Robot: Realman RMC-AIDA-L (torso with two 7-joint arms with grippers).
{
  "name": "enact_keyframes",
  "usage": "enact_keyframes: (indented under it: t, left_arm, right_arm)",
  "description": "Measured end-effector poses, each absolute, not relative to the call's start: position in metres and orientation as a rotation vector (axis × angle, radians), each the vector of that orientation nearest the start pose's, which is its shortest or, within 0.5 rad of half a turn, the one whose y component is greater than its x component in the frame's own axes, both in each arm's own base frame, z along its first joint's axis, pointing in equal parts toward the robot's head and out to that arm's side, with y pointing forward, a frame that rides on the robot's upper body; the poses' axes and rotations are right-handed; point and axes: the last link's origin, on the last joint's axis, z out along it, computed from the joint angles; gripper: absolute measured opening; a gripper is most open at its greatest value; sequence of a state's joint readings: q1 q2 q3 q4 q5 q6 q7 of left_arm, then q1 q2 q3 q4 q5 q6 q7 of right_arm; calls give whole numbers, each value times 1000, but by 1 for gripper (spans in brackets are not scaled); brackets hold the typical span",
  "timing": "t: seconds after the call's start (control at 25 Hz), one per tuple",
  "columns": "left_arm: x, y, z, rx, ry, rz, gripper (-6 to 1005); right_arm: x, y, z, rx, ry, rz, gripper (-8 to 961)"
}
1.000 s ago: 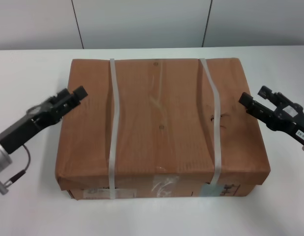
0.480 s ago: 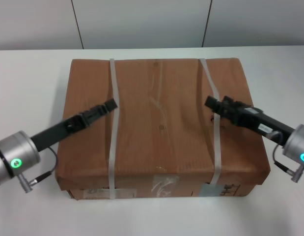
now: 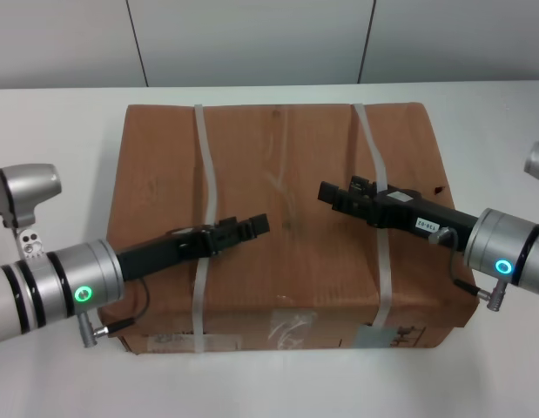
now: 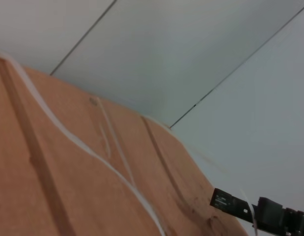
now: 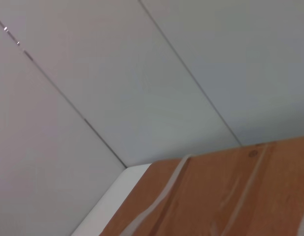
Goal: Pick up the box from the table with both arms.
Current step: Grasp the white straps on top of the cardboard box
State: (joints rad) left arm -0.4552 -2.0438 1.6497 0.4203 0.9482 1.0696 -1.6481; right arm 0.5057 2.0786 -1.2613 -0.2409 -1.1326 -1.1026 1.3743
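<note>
The large brown cardboard box (image 3: 286, 157) sits on the white table (image 3: 60, 131), bound by two whitish straps (image 3: 202, 157), with tape and labels on its front side. My left gripper (image 3: 257, 225) reaches over the box top from the left, past the left strap. My right gripper (image 3: 325, 192) reaches over the top from the right, past the right strap (image 3: 372, 148). The two tips point at each other near the middle of the top. I cannot tell whether they touch the cardboard. The left wrist view shows the box top (image 4: 68, 187) and the right gripper (image 4: 215, 198) farther off. The right wrist view shows the box top (image 5: 215, 196).
A grey panelled wall (image 3: 252, 39) stands behind the table. White tabletop shows on both sides of the box and in front of it (image 3: 278, 383). The right wrist view shows a strip of table (image 5: 117, 196) and the wall (image 5: 142, 73).
Both arms have swung inward from the box's left and right sides to over its top, and their tips have come close together near the middle. The box has not moved.
</note>
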Motion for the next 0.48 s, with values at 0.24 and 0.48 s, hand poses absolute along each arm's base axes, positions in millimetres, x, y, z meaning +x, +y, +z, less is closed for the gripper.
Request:
enact_keyframes:
  t: [0.24,0.48]
  left_arm:
    - [-259,324,-80,-2376,-1420,-914,724]
    - [-267,329,-80,-2317,-1431,-871,694]
  right_arm:
    - [285,329,-73,-2274,1242,885,858]
    - [289,328,-72,-2254,1245,888,738]
